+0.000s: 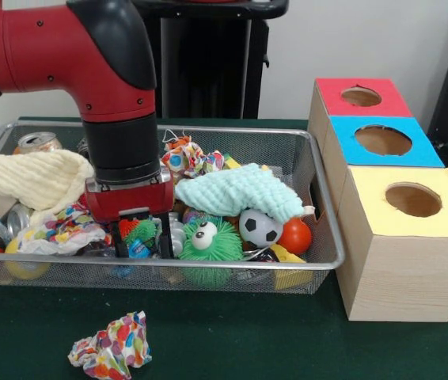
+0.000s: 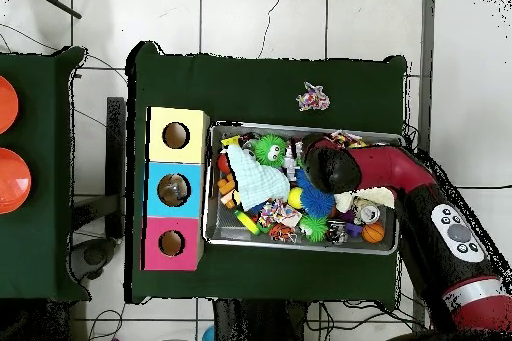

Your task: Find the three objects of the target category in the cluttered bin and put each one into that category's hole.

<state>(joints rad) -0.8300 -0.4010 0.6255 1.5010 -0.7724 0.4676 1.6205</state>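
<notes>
A small green spiky toy (image 1: pixel 138 231) sits in the bin (image 1: pixel 319 190), directly between my gripper (image 1: pixel 141 237) fingers, which stand apart and straddle it without clamping. From there, the three-holed box (image 1: pixel 398 198) lies at 3 o'clock in the front view.

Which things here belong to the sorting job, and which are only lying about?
Job:
- wire mesh bin of mixed clutter
- wooden box with the red-topped hole, the blue-topped hole and the yellow-topped hole
- the robot's hand, down among the clutter

Lying about:
- crumpled multicoloured paper ball, on the green table outside the bin
- two orange discs on the side table
</notes>
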